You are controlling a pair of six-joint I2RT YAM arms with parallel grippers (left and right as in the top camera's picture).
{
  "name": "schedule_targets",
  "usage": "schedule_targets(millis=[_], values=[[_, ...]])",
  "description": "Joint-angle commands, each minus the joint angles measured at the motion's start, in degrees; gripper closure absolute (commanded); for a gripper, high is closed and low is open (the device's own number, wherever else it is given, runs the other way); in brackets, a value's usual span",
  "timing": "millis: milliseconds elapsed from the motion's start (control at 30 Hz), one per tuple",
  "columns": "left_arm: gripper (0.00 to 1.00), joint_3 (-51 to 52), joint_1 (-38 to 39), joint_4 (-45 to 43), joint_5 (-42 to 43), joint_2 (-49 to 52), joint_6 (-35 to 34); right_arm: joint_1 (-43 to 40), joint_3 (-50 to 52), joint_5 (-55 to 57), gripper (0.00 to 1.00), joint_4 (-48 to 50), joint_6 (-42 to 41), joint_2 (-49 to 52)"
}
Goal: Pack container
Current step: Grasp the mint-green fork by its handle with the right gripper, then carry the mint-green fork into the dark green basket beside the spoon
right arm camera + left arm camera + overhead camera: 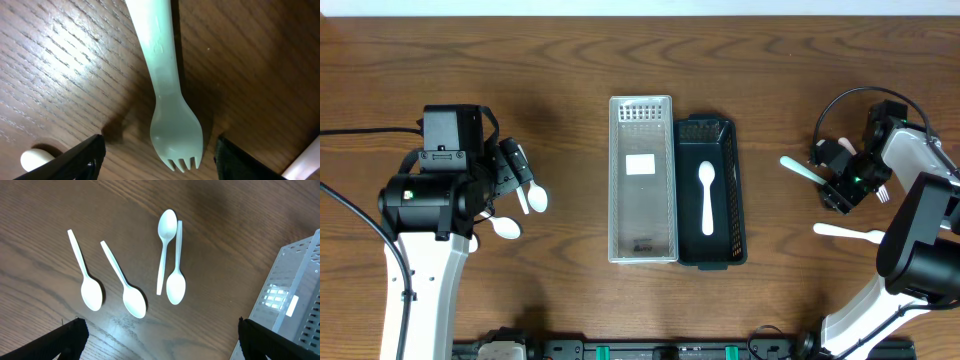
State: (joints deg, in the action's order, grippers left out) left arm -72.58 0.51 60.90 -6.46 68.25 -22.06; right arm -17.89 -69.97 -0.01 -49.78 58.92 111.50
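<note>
A black basket [732, 190] at the table's centre holds one white spoon [708, 197], and a clear grey tray [642, 215] stands against its left side. Several white spoons [134, 302] lie on the wood below my left gripper [160, 345], which hovers open above them, touching none. On the right, a pale green spork [172, 125] lies flat on the table. My right gripper [160, 160] is low over it and open. Its head sits between the two fingers [75, 160] with a gap on each side.
A white fork [850, 233] lies near the right arm's base, toward the front edge. In the right wrist view, a white utensil end [32, 159] shows beside the left finger. The tray's corner [295, 285] sits just right of the left gripper.
</note>
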Motion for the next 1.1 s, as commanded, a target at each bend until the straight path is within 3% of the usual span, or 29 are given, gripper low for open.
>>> schedule_targets(millis=[0, 233, 400, 633, 933, 1067], values=[[0.02, -0.42, -0.22, 0.15, -1.11, 0.33, 0.98, -0.04, 0.44, -3.76, 0.32, 0.15, -1.09, 2.01], [0.02, -0.42, -0.22, 0.15, -1.11, 0.33, 0.98, -0.04, 0.44, -4.55, 0.37, 1.11, -2.75, 2.01], [0.02, -0.42, -0.22, 0.15, -1.11, 0.33, 0.98, -0.04, 0.44, -4.55, 0.60, 1.16, -2.75, 2.01], [0.02, -0.42, -0.22, 0.15, -1.11, 0.33, 0.98, -0.04, 0.44, -4.55, 0.74, 1.18, -2.75, 2.01], [0.02, -0.42, -0.22, 0.15, -1.11, 0.33, 0.98, -0.04, 0.44, -5.31, 0.74, 1.27, -3.06, 2.01], [0.02, -0.42, -0.22, 0.15, -1.11, 0.33, 0.98, -0.04, 0.35, -5.88, 0.79, 3.15, -9.81, 1.99]])
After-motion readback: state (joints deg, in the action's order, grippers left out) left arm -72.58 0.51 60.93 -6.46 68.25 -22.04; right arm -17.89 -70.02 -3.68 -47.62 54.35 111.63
